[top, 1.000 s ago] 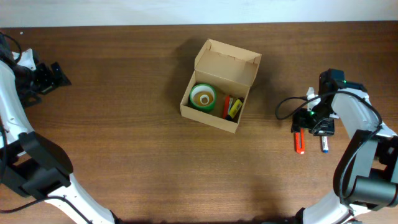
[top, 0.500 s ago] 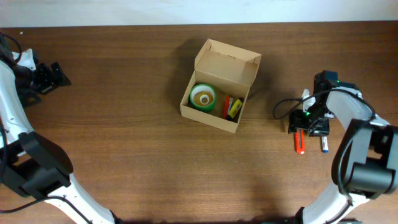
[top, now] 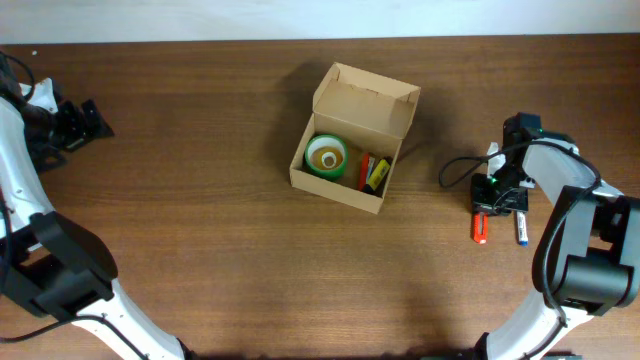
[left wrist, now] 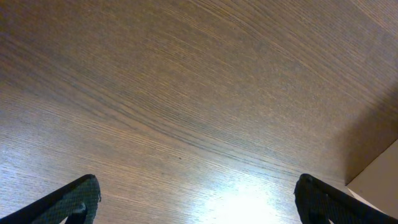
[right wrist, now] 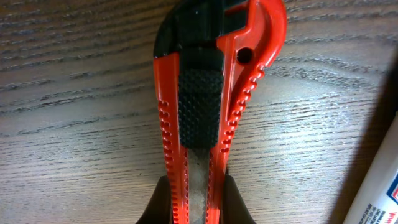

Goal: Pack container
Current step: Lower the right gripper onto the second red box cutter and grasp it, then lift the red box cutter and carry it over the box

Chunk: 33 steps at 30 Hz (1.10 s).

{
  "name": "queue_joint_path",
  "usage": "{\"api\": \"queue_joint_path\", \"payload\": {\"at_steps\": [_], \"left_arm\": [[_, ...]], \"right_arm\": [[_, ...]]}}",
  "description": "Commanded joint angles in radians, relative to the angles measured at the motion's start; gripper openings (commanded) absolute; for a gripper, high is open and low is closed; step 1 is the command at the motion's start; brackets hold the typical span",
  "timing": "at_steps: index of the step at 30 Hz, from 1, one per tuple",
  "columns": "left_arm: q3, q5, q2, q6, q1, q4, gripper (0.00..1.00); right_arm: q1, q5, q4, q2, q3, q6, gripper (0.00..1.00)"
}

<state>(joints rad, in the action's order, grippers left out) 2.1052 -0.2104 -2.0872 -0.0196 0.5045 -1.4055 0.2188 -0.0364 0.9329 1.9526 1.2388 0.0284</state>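
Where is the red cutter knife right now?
The red cutter lies on the right side of the table in the overhead view, beside a white pen, with the right hand pinching one end.

The tabletop (left wrist: pixel 186 93) is dark brown wood with a fine, streaky grain, smooth enough to throw back a soft glare. The container (top: pixel 365 100) is plain tan cardboard, matt and unprinted. The utility knife (right wrist: pixel 171 143) has a bright red plastic body with a slight shine and ribbed edges. Its black slider pad (right wrist: pixel 199 106) is matt and covered in fine raised dots, and a dull grey, metal-looking strip (right wrist: pixel 198 186) runs below it. The marker (right wrist: pixel 379 186) has a glossy white plastic barrel. The right gripper (right wrist: pixel 198 208) has fingers (right wrist: pixel 155 202) that look dark and matt.
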Motion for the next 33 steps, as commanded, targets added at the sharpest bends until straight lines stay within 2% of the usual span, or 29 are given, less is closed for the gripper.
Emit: {"api": "queue_joint_path", "payload": {"at_steps": [1,5,9,17,20,24,29,33], "left_arm": [[-0.005,-0.01,0.006,-0.019,0.002,0.0,1.0],[-0.005,-0.011,0.006,-0.019,0.002,0.0,1.0],[-0.005,-0.01,0.006,-0.019,0.002,0.0,1.0],[-0.005,-0.01,0.006,-0.019,0.002,0.0,1.0],[-0.005,-0.01,0.006,-0.019,0.002,0.0,1.0],[-0.005,-0.01,0.006,-0.019,0.002,0.0,0.99],[-0.005,-0.01,0.006,-0.019,0.002,0.0,1.0],[-0.005,-0.01,0.006,-0.019,0.002,0.0,1.0]], "right_arm": [[-0.011,-0.021,-0.012,0.034,-0.002,-0.01,0.04],[-0.011,-0.053,0.039,0.027,0.063,0.002,0.04],[-0.011,-0.092,0.136,0.007,0.208,0.001,0.04],[-0.073,-0.125,0.43,-0.002,0.711,0.026,0.04],[-0.14,-0.168,0.503,-0.002,0.928,0.084,0.04],[-0.285,-0.205,0.586,-0.002,1.142,0.257,0.04],[-0.502,-0.214,0.634,0.003,1.186,0.429,0.04],[-0.653,-0.089,0.66,0.043,1.181,0.455,0.04]]}}
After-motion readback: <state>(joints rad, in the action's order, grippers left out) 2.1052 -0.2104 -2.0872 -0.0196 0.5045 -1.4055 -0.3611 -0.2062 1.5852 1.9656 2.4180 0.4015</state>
